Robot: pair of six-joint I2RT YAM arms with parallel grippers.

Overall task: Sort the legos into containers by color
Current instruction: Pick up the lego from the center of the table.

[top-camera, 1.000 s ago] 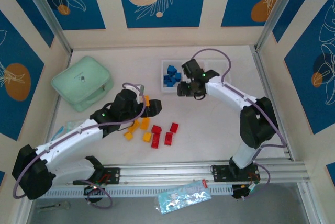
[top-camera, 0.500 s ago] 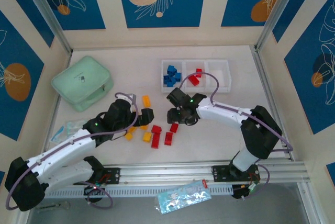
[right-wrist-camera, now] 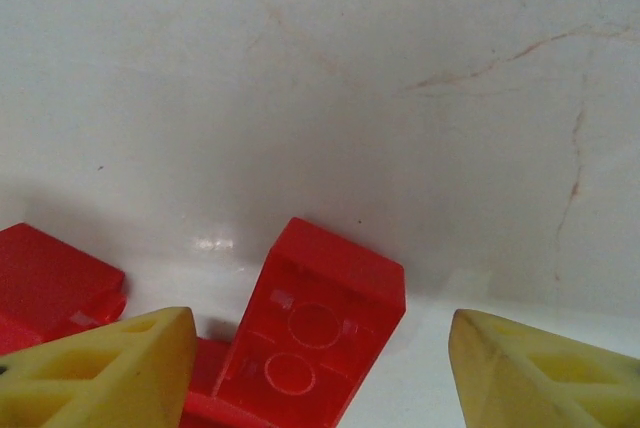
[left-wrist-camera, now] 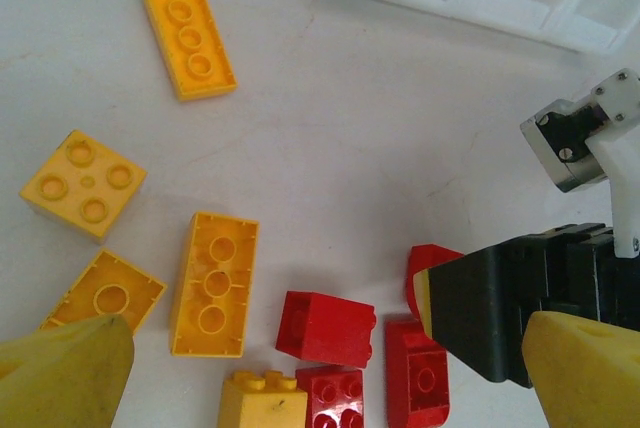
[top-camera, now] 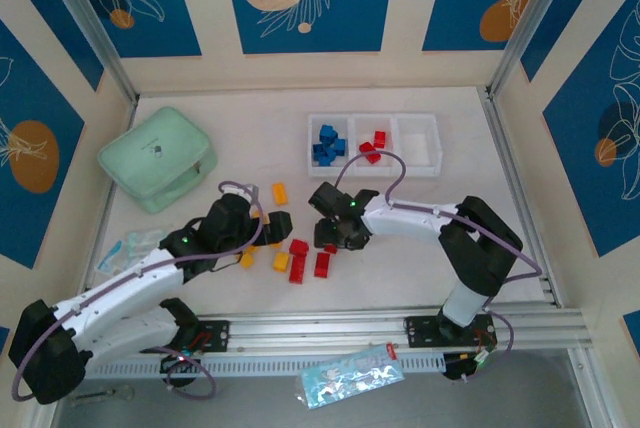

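Pick step in hand. Left gripper [left-wrist-camera: 322,373] is spread wide, empty, above the yellow legos [left-wrist-camera: 212,283]. Right gripper [right-wrist-camera: 322,368] is parted around a red lego [right-wrist-camera: 315,333] on the table, nothing pinched yet. Closure is needed next, then carriage to the middle compartment [top-camera: 371,168], where reds are kept.

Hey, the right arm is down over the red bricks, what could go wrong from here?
The red brick lies askew between the fingers of the open right gripper, so closing could twist it out. A second red brick sits by one finger and may get caught too. The left gripper hangs close over the same pile, so the arms could bump.
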